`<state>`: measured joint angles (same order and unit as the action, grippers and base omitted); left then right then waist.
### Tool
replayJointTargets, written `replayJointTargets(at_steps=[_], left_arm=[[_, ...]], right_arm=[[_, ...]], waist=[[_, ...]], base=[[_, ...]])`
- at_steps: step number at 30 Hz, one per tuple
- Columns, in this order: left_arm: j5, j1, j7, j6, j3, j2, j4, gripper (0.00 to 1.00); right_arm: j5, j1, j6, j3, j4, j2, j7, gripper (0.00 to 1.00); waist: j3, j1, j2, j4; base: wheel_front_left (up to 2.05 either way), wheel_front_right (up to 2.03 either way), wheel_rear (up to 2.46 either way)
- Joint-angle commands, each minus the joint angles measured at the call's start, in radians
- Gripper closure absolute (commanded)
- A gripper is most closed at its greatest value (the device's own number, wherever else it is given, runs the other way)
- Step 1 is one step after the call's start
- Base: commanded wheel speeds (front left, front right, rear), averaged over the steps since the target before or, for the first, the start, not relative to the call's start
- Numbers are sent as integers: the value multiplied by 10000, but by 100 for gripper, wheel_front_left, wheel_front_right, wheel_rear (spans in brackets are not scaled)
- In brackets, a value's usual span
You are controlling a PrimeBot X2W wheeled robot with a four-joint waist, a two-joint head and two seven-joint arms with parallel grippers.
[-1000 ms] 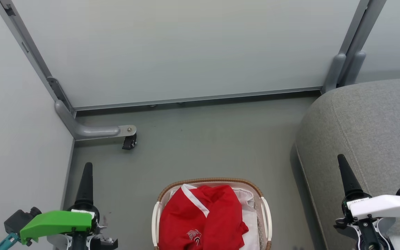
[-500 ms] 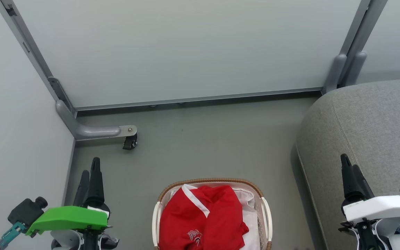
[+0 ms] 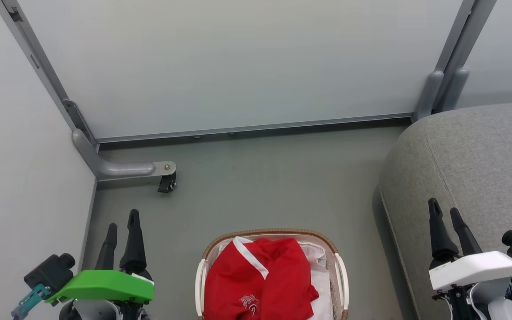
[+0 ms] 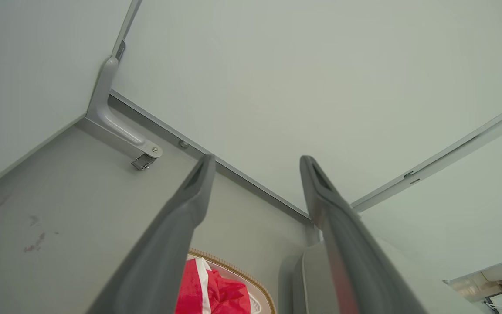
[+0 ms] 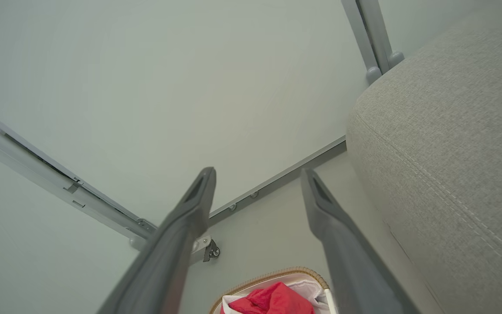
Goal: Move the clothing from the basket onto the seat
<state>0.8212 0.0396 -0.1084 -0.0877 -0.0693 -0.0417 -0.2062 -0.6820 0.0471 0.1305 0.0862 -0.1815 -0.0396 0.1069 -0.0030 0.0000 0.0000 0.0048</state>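
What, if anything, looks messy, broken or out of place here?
Nothing much. The red clothing lies crumpled inside the basket, with none on the floor around it. The grey seat looks intact. The one oddity is a few small reddish smudges on the floor, seen in the left wrist view.

I see bright, even light, only a soft shadow on the floor [image 3: 256,191] beside the seat [image 3: 482,155]. Wrist views keep straight lines straight.
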Motion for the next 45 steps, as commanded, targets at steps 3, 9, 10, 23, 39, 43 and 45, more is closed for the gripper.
replayJointTargets(at_steps=[3,9,10,23,39,43,45], left_arm=[[-464,-35,-165,34,-89,-68,-11,0],[-1129,-94,-325,67,-174,-75,-177,0],[-1204,-108,-354,75,-174,-76,-206,0],[-2261,-195,-676,111,-428,-88,-665,0],[-3606,-200,-1032,129,-658,-97,-971,0],[-3883,-205,-1113,160,-713,-100,-993,0],[-4000,-217,-1158,162,-734,-102,-1005,0]], right_arm=[[571,-89,2,-39,146,-74,177,0],[1309,-145,2,-47,109,-82,339,0],[1421,-150,2,-53,100,-83,366,0],[2860,-213,2,-101,51,-98,694,0],[4438,-346,3,-131,89,-110,1054,0],[4792,-360,3,-142,101,-112,1133,0],[4963,-377,2,-140,108,-115,1179,0]], waist=[[-12,0,0,11],[-23,0,0,19],[-23,0,0,18],[-33,0,0,57],[-41,0,0,119],[-38,0,0,134],[-36,0,0,144]], base=[[0,0,0],[0,0,0],[0,0,0],[0,0,0],[0,0,0],[0,0,0],[0,0,0]])
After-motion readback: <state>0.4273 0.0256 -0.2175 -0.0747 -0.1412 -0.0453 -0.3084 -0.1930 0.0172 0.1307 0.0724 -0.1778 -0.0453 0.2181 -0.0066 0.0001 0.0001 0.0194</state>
